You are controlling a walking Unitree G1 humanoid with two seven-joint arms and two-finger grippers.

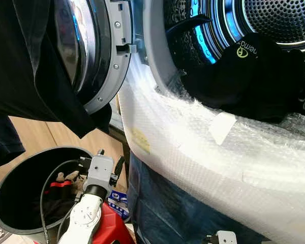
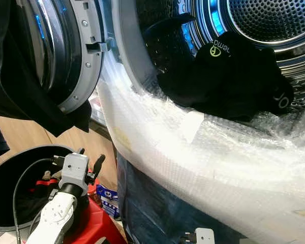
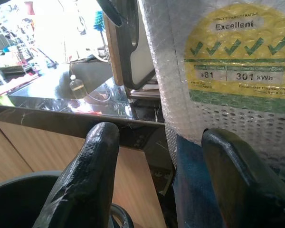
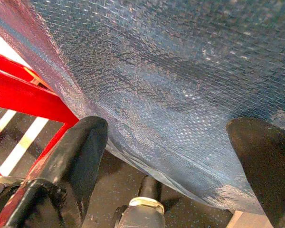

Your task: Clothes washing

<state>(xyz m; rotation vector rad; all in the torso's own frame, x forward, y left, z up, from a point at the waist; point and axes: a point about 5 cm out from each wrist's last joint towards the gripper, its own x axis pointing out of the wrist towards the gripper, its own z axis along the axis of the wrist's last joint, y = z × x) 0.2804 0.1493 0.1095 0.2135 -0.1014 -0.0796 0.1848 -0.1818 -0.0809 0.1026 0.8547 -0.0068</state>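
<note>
The machine's drum [image 1: 274, 20] stands open, and a black garment with a green logo [image 1: 249, 81] lies in its mouth, partly over the rim. Another black garment [image 1: 35, 66] hangs over the open round door [image 1: 112, 61]. Below, a dark bucket [image 1: 5, 193] holds more dark clothes [image 1: 53, 203]. My left gripper [image 1: 110, 158] is raised beside the bucket's rim; its fingers [image 3: 92, 161] are open with nothing between them. My right gripper [image 4: 175, 128] is open and empty, low against the blue-wrapped front of the machine [image 4: 180, 71].
Bubble wrap [image 1: 203, 147] covers the machine's front below the opening, with a yellow energy label [image 3: 237, 61] on its side. A red stand [image 1: 112, 223] sits by my left arm. A dark countertop [image 3: 61, 95] and wooden cabinet fronts [image 1: 35, 137] lie to the left.
</note>
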